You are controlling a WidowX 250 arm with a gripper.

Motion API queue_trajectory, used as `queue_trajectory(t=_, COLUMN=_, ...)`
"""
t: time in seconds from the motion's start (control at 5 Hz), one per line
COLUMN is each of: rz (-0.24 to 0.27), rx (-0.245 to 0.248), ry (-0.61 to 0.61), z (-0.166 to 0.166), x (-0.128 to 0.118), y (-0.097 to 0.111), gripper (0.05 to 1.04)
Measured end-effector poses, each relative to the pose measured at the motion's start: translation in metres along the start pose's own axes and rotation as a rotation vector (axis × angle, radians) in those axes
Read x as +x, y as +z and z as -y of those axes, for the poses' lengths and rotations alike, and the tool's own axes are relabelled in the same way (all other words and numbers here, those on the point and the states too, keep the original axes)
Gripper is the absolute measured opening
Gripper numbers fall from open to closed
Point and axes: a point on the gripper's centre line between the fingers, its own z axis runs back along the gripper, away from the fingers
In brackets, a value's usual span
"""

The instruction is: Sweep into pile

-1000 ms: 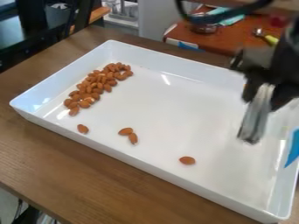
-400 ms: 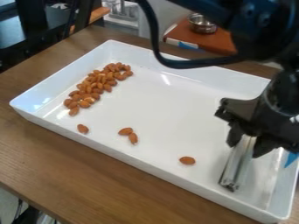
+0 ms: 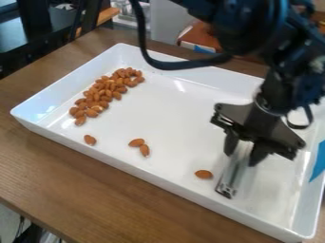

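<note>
Now gripper (image 3: pixel 243 150), clenched on metal tool (image 3: pixel 232 174), has shifted nr lone almond (image 3: pixel 204 174); prob. lined up to sweep twd pile (image 3: pixel 107 91)

Here's a shiny, metallic-looking bar (image 3: pixel 230 178) in the matt black claw (image 3: pixel 243 154), a smooth tray (image 3: pixel 171 104) gleaming glossy white below it, and wood-grained counter (image 3: pixel 70 175) beneath them both!

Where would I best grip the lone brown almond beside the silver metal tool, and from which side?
Likely pinch the lone brown almond by its middle, across its short width, from straight above: it lies flat, lengthwise across the view. The silver metal tool is close by, on the view's right.
</note>
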Motion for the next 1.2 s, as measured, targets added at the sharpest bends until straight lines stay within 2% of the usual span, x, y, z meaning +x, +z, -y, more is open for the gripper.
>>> queue_trajectory(t=0.2, rz=-0.03, rx=0.005, ry=-0.008, z=-0.023, x=0.007, y=-0.008, gripper=0.38)
queue_trajectory(t=0.4, rz=-0.045, rx=0.043, ry=-0.076, z=-0.044, x=0.008, y=-0.013, gripper=0.38)
queue_trajectory(t=1.0, rz=-0.038, rx=0.053, ry=-0.11, z=-0.104, x=0.005, y=-0.026, gripper=0.38)
queue_trajectory(t=1.2, rz=-0.046, rx=0.079, ry=-0.113, z=-0.122, x=0.007, y=-0.031, gripper=0.38)
